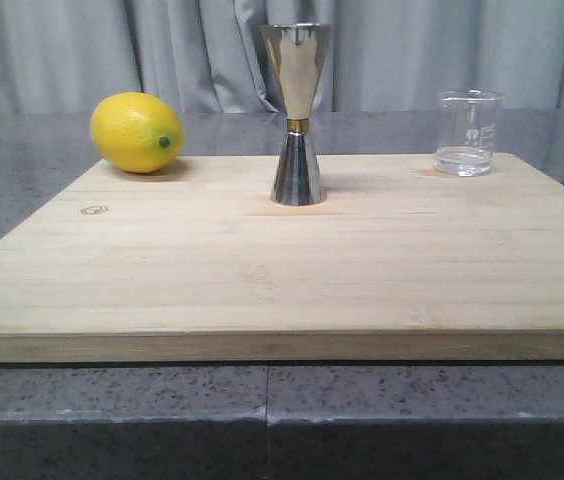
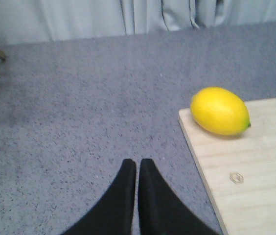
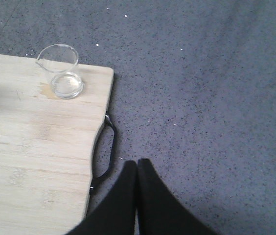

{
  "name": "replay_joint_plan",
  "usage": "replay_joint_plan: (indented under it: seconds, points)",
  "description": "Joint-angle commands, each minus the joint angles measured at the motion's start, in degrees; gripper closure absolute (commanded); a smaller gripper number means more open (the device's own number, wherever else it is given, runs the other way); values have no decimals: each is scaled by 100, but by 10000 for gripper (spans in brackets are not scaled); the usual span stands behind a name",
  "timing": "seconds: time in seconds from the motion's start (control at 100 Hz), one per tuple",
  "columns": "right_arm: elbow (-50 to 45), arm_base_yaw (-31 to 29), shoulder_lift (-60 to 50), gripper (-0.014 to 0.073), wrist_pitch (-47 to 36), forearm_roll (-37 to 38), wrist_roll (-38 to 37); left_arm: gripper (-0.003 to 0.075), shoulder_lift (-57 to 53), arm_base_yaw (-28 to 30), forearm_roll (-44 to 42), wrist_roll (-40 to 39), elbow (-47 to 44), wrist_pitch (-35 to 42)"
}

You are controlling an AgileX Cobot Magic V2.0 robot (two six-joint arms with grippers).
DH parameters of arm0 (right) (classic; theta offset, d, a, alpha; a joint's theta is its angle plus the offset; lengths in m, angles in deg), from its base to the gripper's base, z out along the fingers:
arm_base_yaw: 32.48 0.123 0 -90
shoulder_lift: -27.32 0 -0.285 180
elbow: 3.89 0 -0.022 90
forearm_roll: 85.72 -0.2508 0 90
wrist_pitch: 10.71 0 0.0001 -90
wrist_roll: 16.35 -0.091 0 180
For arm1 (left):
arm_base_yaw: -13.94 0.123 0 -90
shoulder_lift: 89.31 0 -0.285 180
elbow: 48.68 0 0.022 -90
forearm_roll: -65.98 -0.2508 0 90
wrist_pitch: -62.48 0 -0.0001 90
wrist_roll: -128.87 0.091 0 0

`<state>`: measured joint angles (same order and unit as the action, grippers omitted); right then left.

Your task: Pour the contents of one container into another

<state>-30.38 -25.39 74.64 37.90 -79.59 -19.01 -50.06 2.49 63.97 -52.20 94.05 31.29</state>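
The small clear glass beaker (image 1: 468, 132) with white marks stands upright at the back right of the wooden board (image 1: 282, 270), a little clear liquid in its bottom; the right wrist view has this beaker (image 3: 60, 71) near the board's corner. The tall steel jigger (image 1: 297, 113) with a gold waist band stands upright at the board's back middle. My left gripper (image 2: 137, 163) is shut and empty over the grey counter, left of the board. Shut and empty too, my right gripper (image 3: 137, 163) hovers over the counter beside the board's black handle (image 3: 104, 149). Neither gripper shows in the front view.
A yellow lemon (image 1: 136, 131) lies on the board's back left corner, also seen as a lemon (image 2: 220, 110) from the left wrist. Grey speckled counter (image 1: 22, 170) surrounds the board. A grey curtain (image 1: 162, 50) hangs behind.
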Motion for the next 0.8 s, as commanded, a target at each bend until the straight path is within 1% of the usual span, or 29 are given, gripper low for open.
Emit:
replay_joint_plan:
  seconds: [0.0,0.07,0.25,0.4,0.59,0.61,0.65,0.79]
  points:
    - [137,-33,-3,650,-382,98,5,738,-355,313,263,139,-440,1207]
    - [137,-33,-3,650,-382,98,5,738,-774,565,263,139,-1064,1791]
    - [137,-33,-3,650,-382,98,5,738,-1767,940,263,139,-2415,2865]
    - [137,-33,-3,650,-382,98,5,739,-2331,1043,263,139,-3367,3416]
    - [137,-33,-3,650,-382,98,5,739,-2586,1052,263,139,-4168,4321]
    - [137,-33,-3,650,-382,98,5,739,-2611,1052,263,139,-4193,4347]
    - [137,-33,-3,650,-382,98,5,739,-2653,1052,263,139,-4168,4109]
    - [137,-33,-3,650,-382,98,5,738,-2879,1052,263,172,-4180,4090]
